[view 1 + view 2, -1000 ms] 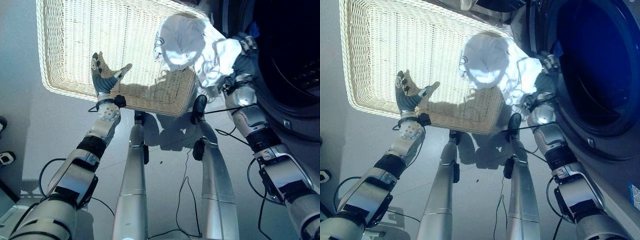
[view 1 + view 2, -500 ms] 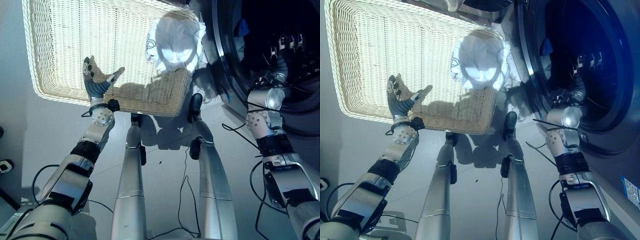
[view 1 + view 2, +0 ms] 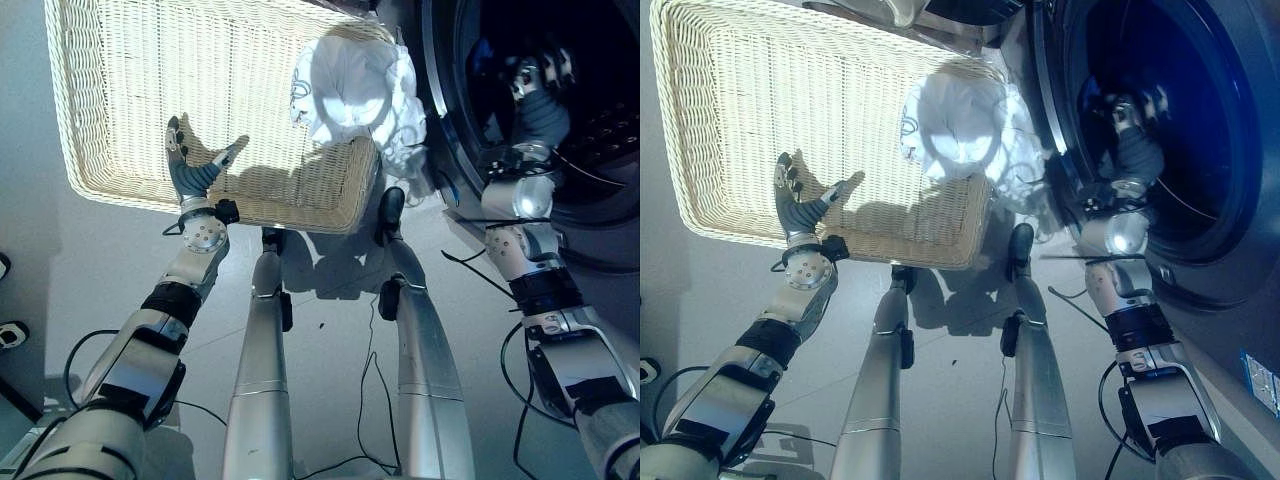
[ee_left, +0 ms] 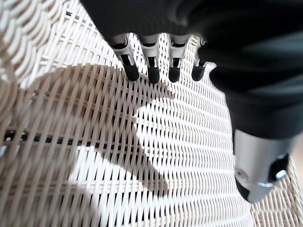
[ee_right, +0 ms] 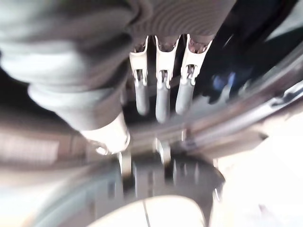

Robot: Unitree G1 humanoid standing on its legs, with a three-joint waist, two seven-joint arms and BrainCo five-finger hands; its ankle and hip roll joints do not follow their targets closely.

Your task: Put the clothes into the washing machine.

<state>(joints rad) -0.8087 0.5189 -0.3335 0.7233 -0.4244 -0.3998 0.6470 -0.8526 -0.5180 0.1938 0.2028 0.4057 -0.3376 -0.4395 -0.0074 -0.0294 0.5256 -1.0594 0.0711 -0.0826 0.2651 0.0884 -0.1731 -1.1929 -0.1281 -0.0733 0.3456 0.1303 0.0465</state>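
Observation:
White clothes (image 3: 350, 85) lie bunched in the wicker basket's (image 3: 120, 120) far right corner, and a fold hangs over the rim toward the washing machine (image 3: 1060, 130). My right hand (image 3: 540, 105) is up in the machine's round opening, in front of the dark drum (image 3: 1210, 130). Its fingers (image 5: 161, 99) are half bent and hold nothing. A small blue item (image 3: 483, 50) shows inside the drum. My left hand (image 3: 192, 168) hovers open over the basket's near rim, its fingers (image 4: 150, 71) above the bare weave.
The basket stands on the grey floor (image 3: 60, 260), close to the left of the machine's front. The rest of the basket's bottom is bare wicker.
A second ago my right hand was at the white clothes. It has since swung right into the machine's opening without them, then shifted slightly left. The clothes stay at the basket's corner.

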